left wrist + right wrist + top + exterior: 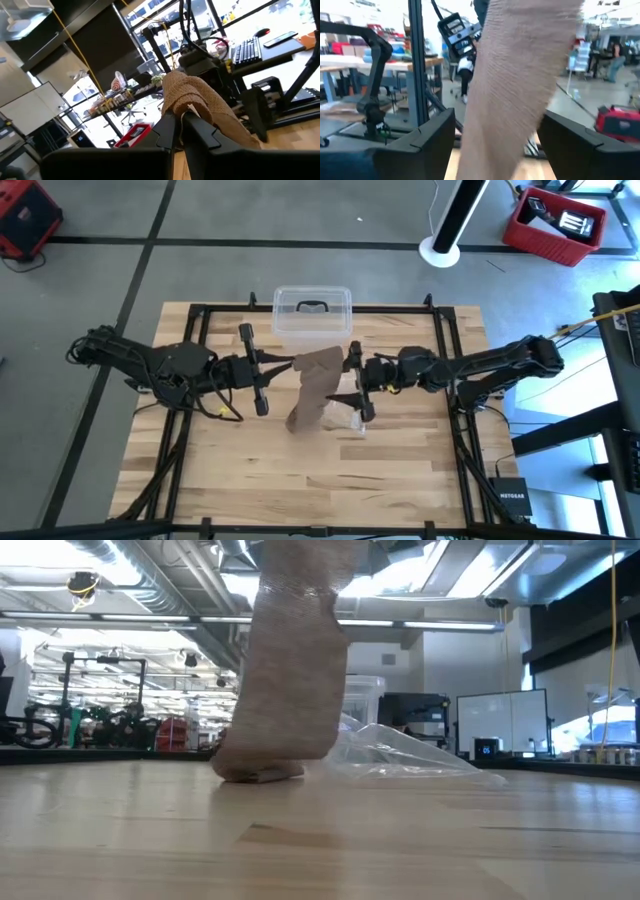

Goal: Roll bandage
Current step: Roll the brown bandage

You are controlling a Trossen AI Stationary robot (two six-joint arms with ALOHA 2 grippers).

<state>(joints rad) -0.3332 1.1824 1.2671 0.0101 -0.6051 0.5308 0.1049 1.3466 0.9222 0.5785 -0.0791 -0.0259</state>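
Bandage lifted at one end, both arms at it

The long dull-brown soft fabric bandage [318, 385] hangs just in front of the clear plastic box with the dark handle [312, 313], its lower end resting on the pale wooden bench [400, 470] against a crinkled clear plastic bag [400, 755]. Left gripper [178, 125] is clamped tight on the bandage's upper end. Right gripper [495, 132], fingers spread wide, straddles the strip without pinching it.
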